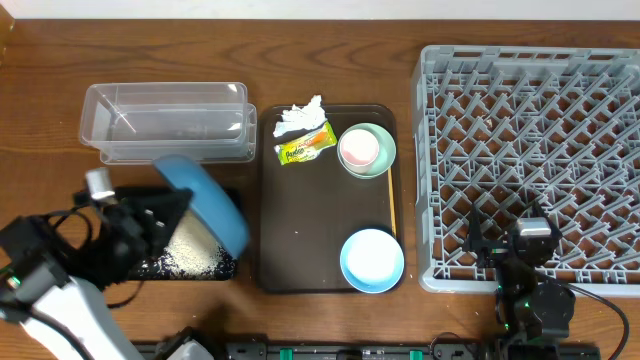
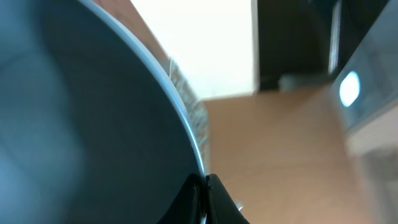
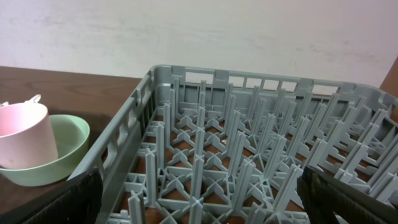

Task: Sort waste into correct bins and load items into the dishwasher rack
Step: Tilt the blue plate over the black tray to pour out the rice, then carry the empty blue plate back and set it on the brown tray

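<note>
Left pincer (image 2: pixel 206 190): clamped on the rim of the dish (image 1: pixel 210 195), so the dish can be tipped as a chute.
Dish: tilted steeply over the black tray (image 1: pixel 232 272), letting its contents slide off.
Rice (image 1: pixel 190 255): heaped on the black tray, below the dish's lower edge.
Step, judged: emptying the dish before racking it.
Right pincer (image 3: pixel 199 200): fingers spread wide, empty, parked at the near edge of the rack (image 1: pixel 530 150).
Tub (image 1: pixel 165 92): empty, behind the black tray.
Brown tray (image 1: pixel 300 220): holds the tissue (image 1: pixel 298 118), wrapper (image 1: pixel 304 147), pink cup (image 1: pixel 358 147) nested in the green bowl (image 1: pixel 385 162), light-blue bowl (image 1: pixel 372 260), and stick (image 1: pixel 392 215).
Rack: no items loaded.
</note>
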`<control>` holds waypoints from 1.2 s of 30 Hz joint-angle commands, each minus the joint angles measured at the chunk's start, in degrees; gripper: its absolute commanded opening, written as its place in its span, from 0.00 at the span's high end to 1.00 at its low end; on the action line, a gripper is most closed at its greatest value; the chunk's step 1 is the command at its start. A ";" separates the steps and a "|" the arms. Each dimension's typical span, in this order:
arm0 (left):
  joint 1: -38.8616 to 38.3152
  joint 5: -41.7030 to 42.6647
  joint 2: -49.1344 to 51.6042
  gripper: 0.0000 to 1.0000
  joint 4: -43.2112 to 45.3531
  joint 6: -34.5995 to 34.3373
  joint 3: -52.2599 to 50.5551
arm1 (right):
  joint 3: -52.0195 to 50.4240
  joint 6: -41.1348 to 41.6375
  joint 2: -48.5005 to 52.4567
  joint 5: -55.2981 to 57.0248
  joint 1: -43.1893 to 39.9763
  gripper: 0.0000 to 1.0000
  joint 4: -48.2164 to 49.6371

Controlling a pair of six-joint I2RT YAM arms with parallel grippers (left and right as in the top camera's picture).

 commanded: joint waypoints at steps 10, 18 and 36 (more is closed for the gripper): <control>-17.03 -17.84 -22.49 0.93 4.63 -10.84 4.72 | -0.07 -0.52 -0.07 0.09 0.57 0.01 -0.24; -17.88 -24.39 -22.25 0.94 9.33 -18.53 4.83 | -0.07 -0.52 -0.07 0.09 0.57 0.01 -0.24; -51.98 -53.48 6.62 0.94 10.60 -26.27 17.49 | -0.07 -0.52 -0.07 0.09 0.57 0.01 -0.24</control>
